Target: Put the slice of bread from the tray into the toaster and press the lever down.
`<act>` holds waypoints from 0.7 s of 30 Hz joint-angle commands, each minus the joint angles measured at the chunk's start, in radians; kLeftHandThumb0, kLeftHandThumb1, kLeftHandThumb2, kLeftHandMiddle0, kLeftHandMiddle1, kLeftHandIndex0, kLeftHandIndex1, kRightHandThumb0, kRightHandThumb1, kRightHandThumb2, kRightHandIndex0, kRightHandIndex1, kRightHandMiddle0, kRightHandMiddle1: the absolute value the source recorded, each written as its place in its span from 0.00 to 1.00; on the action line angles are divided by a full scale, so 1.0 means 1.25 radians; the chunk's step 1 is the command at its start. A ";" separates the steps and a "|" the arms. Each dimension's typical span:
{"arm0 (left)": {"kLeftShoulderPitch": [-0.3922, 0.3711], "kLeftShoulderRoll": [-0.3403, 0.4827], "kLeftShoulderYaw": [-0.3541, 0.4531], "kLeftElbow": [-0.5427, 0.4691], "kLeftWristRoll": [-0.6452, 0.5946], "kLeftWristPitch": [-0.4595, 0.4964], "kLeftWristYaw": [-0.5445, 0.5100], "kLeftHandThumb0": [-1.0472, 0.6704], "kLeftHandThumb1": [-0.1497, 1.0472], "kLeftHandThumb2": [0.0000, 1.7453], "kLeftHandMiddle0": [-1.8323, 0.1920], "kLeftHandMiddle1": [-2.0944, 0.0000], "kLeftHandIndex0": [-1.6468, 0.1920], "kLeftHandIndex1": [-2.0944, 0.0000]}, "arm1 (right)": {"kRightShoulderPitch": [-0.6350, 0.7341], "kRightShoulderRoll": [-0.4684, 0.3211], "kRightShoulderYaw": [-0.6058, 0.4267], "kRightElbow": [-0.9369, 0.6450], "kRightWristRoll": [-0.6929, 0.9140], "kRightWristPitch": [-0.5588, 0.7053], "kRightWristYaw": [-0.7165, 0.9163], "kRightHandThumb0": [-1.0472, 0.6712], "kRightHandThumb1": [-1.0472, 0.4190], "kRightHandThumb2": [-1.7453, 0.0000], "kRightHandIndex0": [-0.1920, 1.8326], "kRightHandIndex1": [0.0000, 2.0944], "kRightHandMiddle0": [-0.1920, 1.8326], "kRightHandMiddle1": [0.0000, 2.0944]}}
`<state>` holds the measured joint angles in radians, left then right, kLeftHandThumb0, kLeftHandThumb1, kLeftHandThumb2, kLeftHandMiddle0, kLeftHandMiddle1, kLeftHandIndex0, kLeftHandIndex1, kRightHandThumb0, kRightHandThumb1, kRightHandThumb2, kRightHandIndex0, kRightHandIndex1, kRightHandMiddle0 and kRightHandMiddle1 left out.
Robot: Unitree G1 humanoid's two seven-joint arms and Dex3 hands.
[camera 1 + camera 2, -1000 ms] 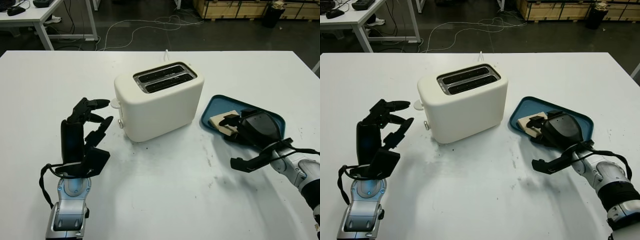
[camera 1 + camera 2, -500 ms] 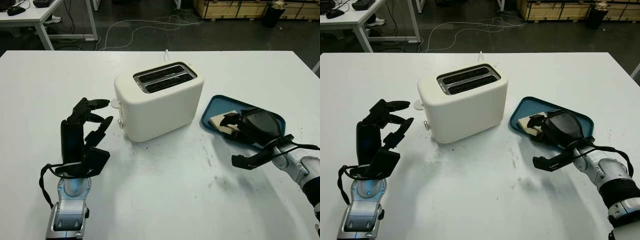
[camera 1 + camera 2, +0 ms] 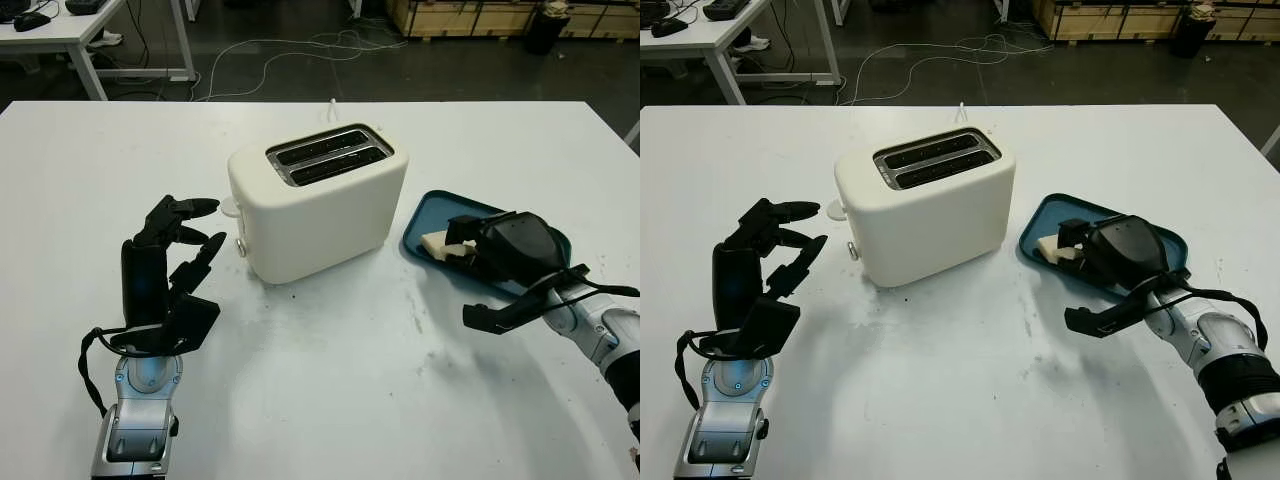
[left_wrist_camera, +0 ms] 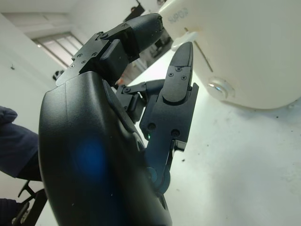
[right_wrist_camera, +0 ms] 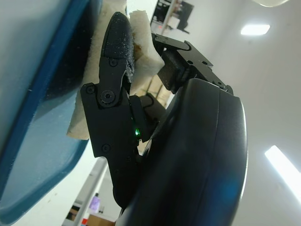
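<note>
1. There is one toaster (image 3: 318,200) — cream-white, standing near the middle of the white table (image 3: 330,400). It has two slots on top, and both look empty.
2. At the toaster's left end there is one lever (image 3: 231,207), and below it one small round knob (image 3: 241,247).
3. One blue tray (image 3: 1045,222) lies on the table to the right of the toaster, a little apart from it.
4. One slice of bread (image 3: 437,244) is over the tray, at the side nearest the toaster.
5. The right hand (image 3: 1080,246) is over the tray. Its fingers (image 5: 115,42) are closed on the slice of bread, one on each face — this is seen in the right wrist view.
6. The left hand (image 3: 180,240) is held above the table to the left of the toaster, near the lever but not touching it. It holds nothing and its fingers (image 4: 181,75) are a little bent, not closed.
</note>
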<state>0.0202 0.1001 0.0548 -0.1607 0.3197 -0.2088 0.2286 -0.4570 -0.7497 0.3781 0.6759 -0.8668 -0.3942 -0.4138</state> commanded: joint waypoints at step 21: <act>0.001 -0.001 -0.003 0.004 0.001 -0.014 0.009 0.50 0.89 0.09 0.66 0.35 0.60 0.61 | -0.247 -0.029 -0.033 0.086 0.013 -0.043 -0.073 0.25 0.09 0.73 0.55 0.83 0.41 0.83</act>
<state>0.0203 0.0999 0.0530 -0.1599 0.3193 -0.2107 0.2372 -0.7219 -0.7747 0.3602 0.7644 -0.8951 -0.4199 -0.5252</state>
